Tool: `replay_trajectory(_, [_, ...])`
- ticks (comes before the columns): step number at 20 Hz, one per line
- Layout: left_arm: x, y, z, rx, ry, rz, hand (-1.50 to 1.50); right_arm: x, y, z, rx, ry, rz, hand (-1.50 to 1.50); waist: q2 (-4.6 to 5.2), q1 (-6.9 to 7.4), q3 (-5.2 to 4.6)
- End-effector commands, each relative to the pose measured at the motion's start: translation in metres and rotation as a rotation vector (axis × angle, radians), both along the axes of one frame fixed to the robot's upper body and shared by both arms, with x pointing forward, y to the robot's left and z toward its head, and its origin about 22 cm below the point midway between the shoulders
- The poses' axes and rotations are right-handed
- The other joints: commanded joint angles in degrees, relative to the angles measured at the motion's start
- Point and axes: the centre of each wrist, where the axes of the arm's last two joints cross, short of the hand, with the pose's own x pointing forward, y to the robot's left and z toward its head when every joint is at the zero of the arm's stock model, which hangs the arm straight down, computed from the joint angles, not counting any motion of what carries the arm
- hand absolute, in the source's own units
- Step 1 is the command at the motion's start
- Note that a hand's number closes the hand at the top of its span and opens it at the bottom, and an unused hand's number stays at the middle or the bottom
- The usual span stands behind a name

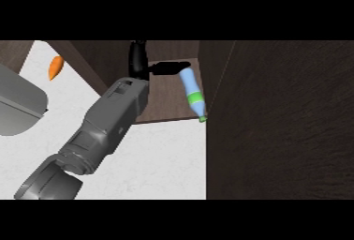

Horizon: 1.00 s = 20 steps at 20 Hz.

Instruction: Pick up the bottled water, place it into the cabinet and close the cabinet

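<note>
Forearm (pixel 90 140) stretches in, robot hand (pixel 162 68) touching the bottle (pixel 191 93) at its base inside the cabinet (pixel 166 101). Bottle's tilted, cap (pixel 202 119) overhanging the shelf edge: it could roll onto the surface (pixel 159 164).

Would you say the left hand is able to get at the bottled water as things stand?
Probably yes: the left hand is already at the upper end of the bottled water on the cabinet shelf, with nothing between them.

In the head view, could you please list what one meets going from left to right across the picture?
Grey appliance → carrot → left hand → bottled water → dark cabinet door.
</note>
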Motion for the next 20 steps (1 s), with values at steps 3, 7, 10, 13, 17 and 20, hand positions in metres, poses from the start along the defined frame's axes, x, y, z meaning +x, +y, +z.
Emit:
replay_trajectory(3, [0.000, -0.025, 0.016, -0.119, -0.092, -0.168, -1.50, 0.000, 0.000, 0.020, 0.027, -0.024, -0.007, -1.50, -0.67, 2.22, 0.06])
replay_trajectory(7, [-0.008, -0.018, -0.007, -0.139, -0.076, -0.161, -1.50, -0.006, 0.004, 0.026, 0.032, -0.008, -0.012, -1.50, -0.97, 2.53, 0.07])
replay_trajectory(10, [-0.006, -0.025, 0.004, -0.159, -0.073, -0.193, -1.50, -0.006, 0.001, 0.026, 0.033, -0.010, -0.004, -1.50, -1.56, 3.39, 0.12])
replay_trajectory(13, [-0.016, -0.021, -0.012, -0.187, -0.056, -0.210, -1.50, -0.005, 0.006, 0.025, 0.045, 0.009, -0.011, -1.50, -1.84, 3.68, 0.11])
replay_trajectory(17, [-0.030, -0.027, -0.019, -0.211, -0.050, -0.227, -1.50, -0.002, 0.006, 0.026, 0.037, 0.014, -0.013, -1.50, -2.19, 4.44, 0.12])
replay_trajectory(20, [-0.047, -0.023, -0.039, -0.253, -0.049, -0.291, -1.50, -0.012, 0.015, 0.032, 0.032, 0.021, -0.027, -1.50, -2.39, 4.43, 0.09])
